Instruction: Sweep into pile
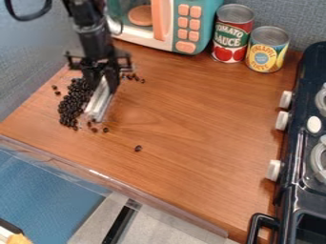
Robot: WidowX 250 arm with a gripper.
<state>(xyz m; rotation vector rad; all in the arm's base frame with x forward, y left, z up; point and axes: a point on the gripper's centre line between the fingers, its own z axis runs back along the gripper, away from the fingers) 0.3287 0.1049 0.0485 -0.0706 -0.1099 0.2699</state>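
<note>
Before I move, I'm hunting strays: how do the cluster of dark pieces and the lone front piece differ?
The cluster is many pieces crowded together; the lone piece is single. The cluster lies beside the pale tool; the lone piece sits nearer the camera. Both are dark.

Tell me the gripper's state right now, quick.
Gripper: closed on a pale, shiny scraper-like tool, held on the right-hand side of the dark bean pile as the camera sees it.
</note>
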